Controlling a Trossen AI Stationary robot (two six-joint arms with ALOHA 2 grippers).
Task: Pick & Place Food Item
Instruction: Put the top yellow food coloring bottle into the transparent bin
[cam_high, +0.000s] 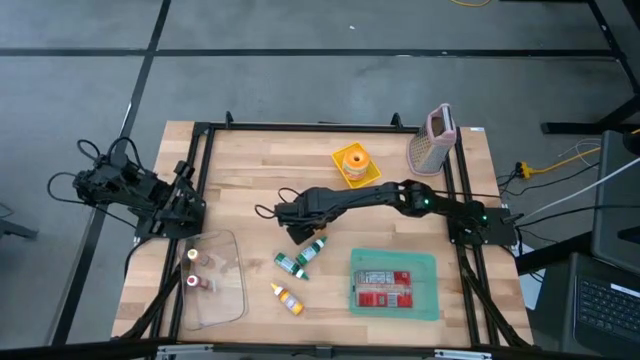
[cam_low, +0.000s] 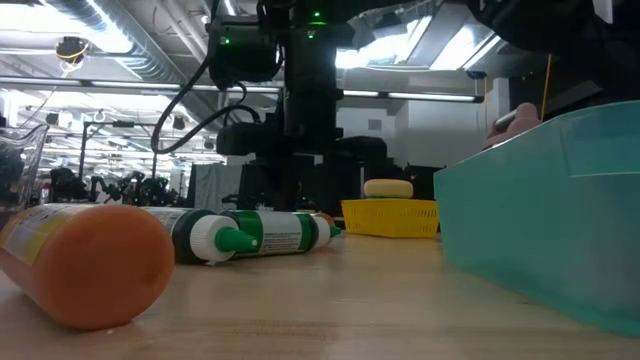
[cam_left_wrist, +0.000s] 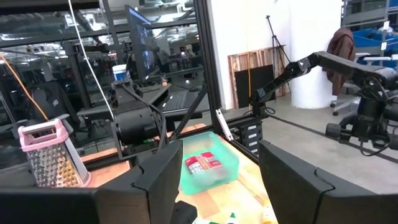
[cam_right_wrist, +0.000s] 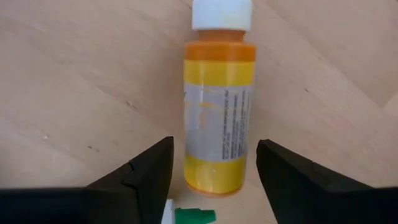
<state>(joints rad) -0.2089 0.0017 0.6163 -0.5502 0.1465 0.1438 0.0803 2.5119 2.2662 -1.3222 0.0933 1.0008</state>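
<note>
A yellow-orange bottle (cam_right_wrist: 219, 112) with a white cap (cam_right_wrist: 222, 14) lies on its side on the wooden table. My right gripper (cam_right_wrist: 214, 177) points down over it near the table's middle (cam_high: 290, 215), open. Its two fingers stand on either side of the bottle's bottom end, and I see no touch. In the high view the gripper hides this bottle. My left gripper (cam_left_wrist: 217, 180) waits open at the table's left edge (cam_high: 190, 205), pointing level across the table.
Two green-capped bottles (cam_high: 303, 255) lie just nearside of my right gripper, an orange bottle (cam_high: 287, 298) nearer the front. A teal bin (cam_high: 393, 285) holds a red pack. A clear tray (cam_high: 215, 280), a yellow bowl (cam_high: 355, 163) and a grater (cam_high: 432, 140) also stand on the table.
</note>
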